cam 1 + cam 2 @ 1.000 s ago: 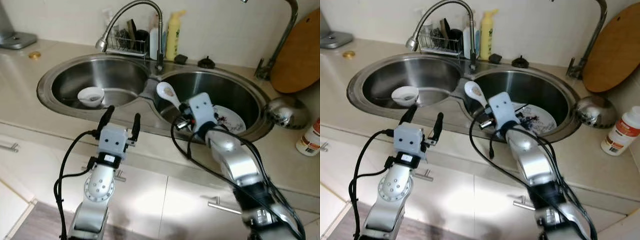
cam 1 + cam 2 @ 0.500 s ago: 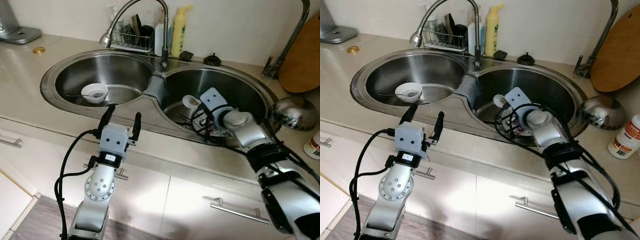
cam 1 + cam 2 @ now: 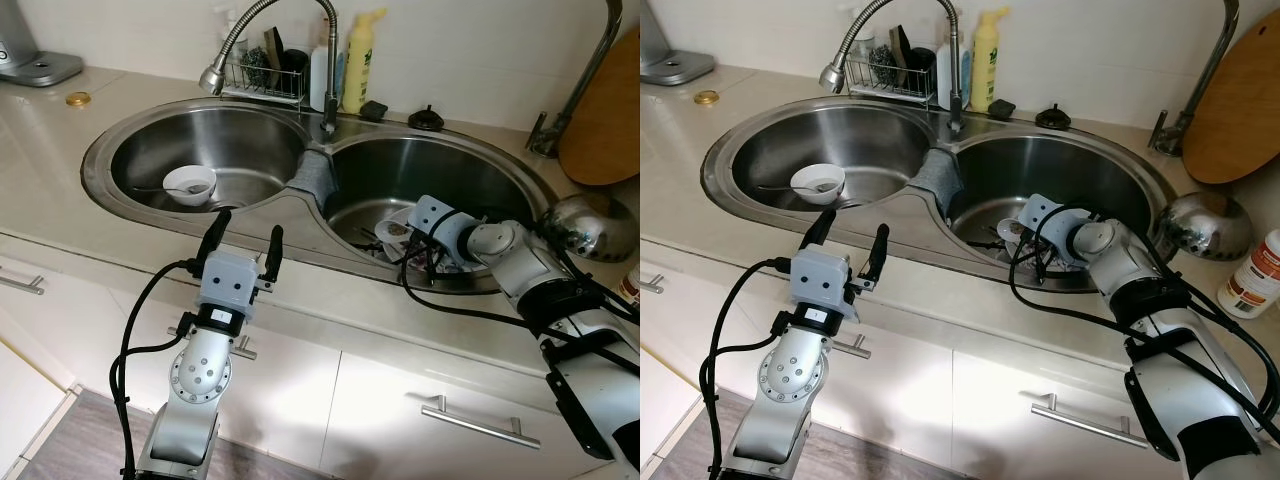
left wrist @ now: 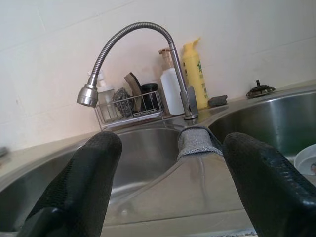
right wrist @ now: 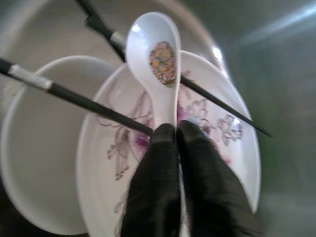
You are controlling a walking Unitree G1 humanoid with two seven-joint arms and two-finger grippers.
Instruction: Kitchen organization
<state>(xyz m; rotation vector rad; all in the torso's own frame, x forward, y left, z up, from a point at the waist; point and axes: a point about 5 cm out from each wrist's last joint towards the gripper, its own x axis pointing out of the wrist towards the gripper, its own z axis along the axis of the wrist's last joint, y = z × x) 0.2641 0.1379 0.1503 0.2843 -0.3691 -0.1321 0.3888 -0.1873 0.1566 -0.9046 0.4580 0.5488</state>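
My right gripper [image 3: 407,229] reaches down into the right sink basin [image 3: 500,180], shut on the handle of a white ceramic spoon [image 5: 157,59]. The spoon hangs just above a flower-patterned plate [image 5: 222,133] and a plain white dish [image 5: 34,148]. Black chopsticks [image 5: 74,96] lie across both dishes. My left gripper [image 3: 243,232] is open and holds nothing, hovering at the counter's front edge before the left basin [image 3: 250,150]. A small white bowl [image 3: 189,183] sits in that basin.
A grey cloth [image 3: 312,178] drapes over the divider under the faucet [image 3: 270,20]. Behind it are a wire rack [image 3: 262,80] and a yellow bottle [image 3: 357,62]. A wooden board [image 3: 605,120], a steel ladle [image 3: 585,222] and a white bottle [image 3: 1252,268] stand at the right.
My right gripper has carried the spoon from above the sink divider down into the right basin, over the plates. The left arm has stayed put. The camera shifted slightly.
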